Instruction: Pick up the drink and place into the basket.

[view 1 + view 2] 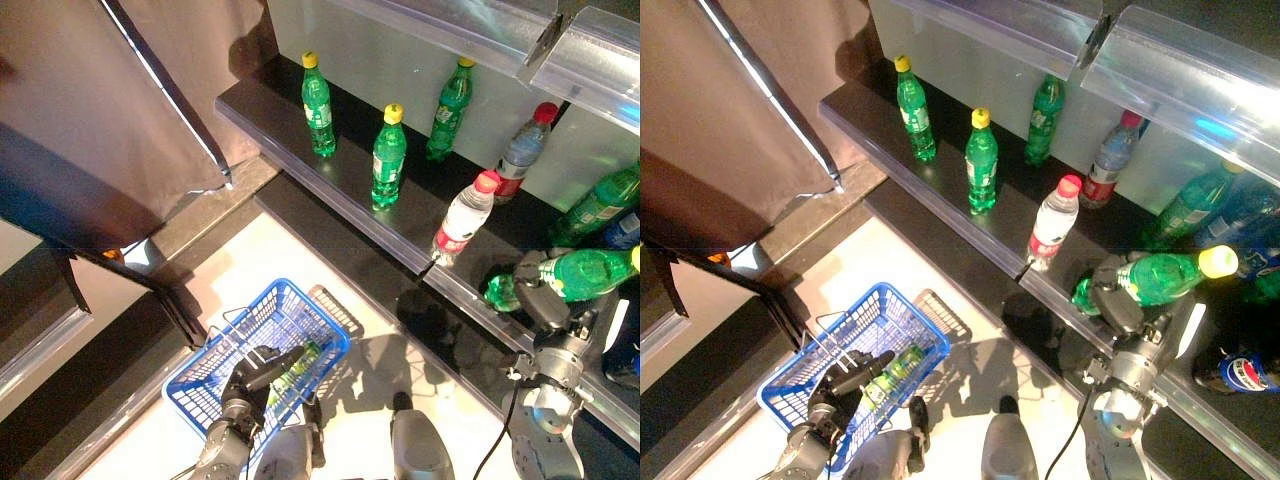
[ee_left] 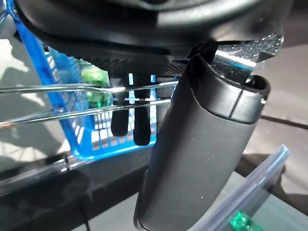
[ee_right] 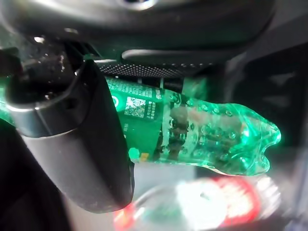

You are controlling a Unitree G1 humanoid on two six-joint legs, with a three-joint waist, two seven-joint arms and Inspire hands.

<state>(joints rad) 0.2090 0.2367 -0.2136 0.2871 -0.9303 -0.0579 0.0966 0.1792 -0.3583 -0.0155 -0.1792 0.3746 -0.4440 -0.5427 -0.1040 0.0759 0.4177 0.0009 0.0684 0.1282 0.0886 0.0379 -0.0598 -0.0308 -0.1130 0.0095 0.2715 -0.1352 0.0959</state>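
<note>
Overhead, a green bottle (image 1: 1160, 276) with a yellow cap was seen lying on its side in the right hand (image 1: 1118, 300), above the front edge of the dark shelf (image 1: 300, 135) and well apart from the blue basket (image 1: 300, 310) on the pale floor. The fingers and thumb were wrapped round the bottle's lower half. Only the right wrist view showed the grasp closely: the thumb was laid across the label and the bottle's knobbly green base was seen jutting past it. A red-and-white shape was seen beneath the bottle there, perhaps another bottle, though it was too blurred to be told.

The left hand (image 1: 258, 372) was seen at the basket's near rim, low on the robot's left. Its grip was not made clear from above; in the left wrist view the fingers (image 2: 126, 122) were shown hooked over the thin wire handles (image 2: 72, 87), with the blue mesh behind them. A second green bottle (image 1: 295, 368) was seen lying inside the basket, just beside that hand.

On the shelf, three upright green bottles (image 1: 388, 155) with yellow caps and two clear bottles (image 1: 464, 216) with red caps were seen standing apart. More green bottles were seen at the shelf's right end.
</note>
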